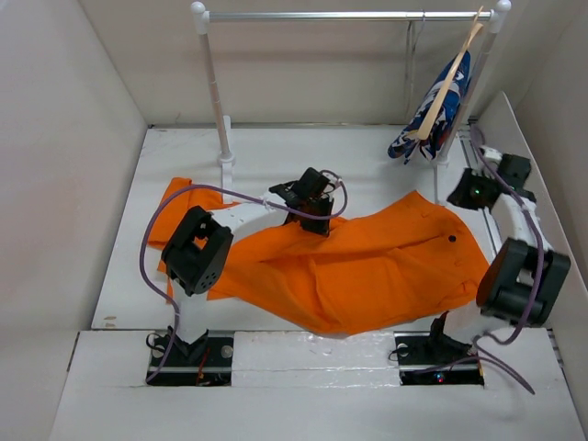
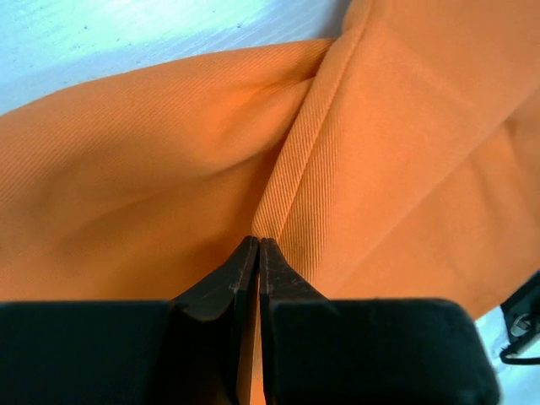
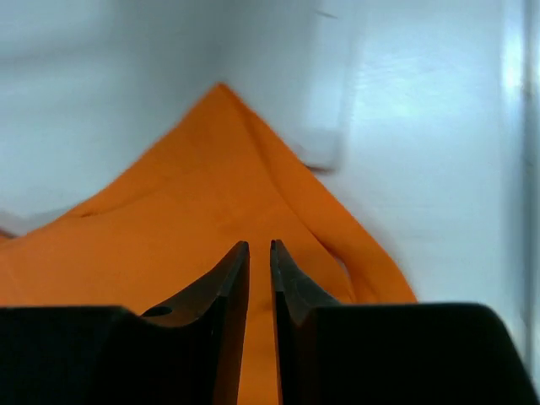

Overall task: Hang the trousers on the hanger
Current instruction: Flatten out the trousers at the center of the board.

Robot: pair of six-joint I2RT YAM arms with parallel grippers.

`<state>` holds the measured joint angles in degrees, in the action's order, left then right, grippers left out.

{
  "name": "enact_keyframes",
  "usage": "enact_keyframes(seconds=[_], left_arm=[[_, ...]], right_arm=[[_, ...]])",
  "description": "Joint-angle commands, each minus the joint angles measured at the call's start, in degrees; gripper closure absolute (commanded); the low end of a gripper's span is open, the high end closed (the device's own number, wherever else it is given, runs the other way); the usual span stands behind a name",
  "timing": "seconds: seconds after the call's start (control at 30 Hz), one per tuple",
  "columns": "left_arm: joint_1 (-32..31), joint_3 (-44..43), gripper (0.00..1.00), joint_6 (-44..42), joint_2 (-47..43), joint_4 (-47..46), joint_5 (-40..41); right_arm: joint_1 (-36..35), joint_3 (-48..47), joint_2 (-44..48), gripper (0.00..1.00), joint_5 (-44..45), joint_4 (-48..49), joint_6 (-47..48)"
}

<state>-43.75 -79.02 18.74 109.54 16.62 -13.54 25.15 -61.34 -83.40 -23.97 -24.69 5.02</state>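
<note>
The orange trousers (image 1: 367, 266) lie spread across the table, their dark button (image 1: 451, 239) near the right end. My left gripper (image 1: 314, 217) stands at their far edge, its jaws shut on a raised fold of the trousers (image 2: 126, 169), tips (image 2: 258, 240) meeting on the ridge. My right gripper (image 1: 464, 196) hovers by the trousers' far right corner; its jaws (image 3: 260, 243) stand slightly apart with nothing between them, the trousers (image 3: 169, 228) below. The thin wire hanger (image 1: 413, 41) shows only faintly, hanging from the rail.
A white rack with a metal rail (image 1: 349, 16) stands at the back, its left post (image 1: 219, 92) behind the left forearm. A wooden hanger (image 1: 447, 83) with a blue patterned garment (image 1: 441, 115) hangs at the right. White walls enclose the table.
</note>
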Motion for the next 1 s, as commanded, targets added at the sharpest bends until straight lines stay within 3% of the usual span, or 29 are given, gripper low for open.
enact_keyframes(seconds=[0.0, 0.13, 0.23, 0.57, 0.6, 0.8, 0.97], left_arm=[[0.0, -0.3, 1.00, 1.6, -4.9, 0.9, -1.9], [0.0, 2.7, 1.00, 3.3, -5.9, 1.4, -0.1], [0.0, 3.9, 1.00, 4.8, -7.5, 0.4, 0.1], [0.0, 5.0, 1.00, 3.8, -9.1, 3.1, 1.0], [0.0, 4.6, 0.93, 3.7, -9.2, 3.3, 1.0], [0.0, 1.6, 0.75, 3.6, -11.0, 5.4, 5.5], [4.3, 1.3, 0.74, 6.3, -15.5, 5.5, 9.8]], right_arm=[[-6.3, -6.1, -7.5, 0.78, -9.3, 8.2, 8.5], [-6.9, -10.5, -17.6, 0.46, -12.2, 11.4, 8.3], [-7.4, -9.7, -19.4, 0.34, -11.3, 18.0, 5.0], [-14.1, -12.9, -25.7, 0.30, -1.3, 14.5, 1.6], [-14.1, -12.8, -26.3, 0.29, -0.5, 14.5, 1.1], [-14.1, -11.2, -27.9, 0.29, 2.2, 13.3, -4.0], [-14.7, -9.5, -28.0, 0.34, 5.2, 12.6, -8.0]])
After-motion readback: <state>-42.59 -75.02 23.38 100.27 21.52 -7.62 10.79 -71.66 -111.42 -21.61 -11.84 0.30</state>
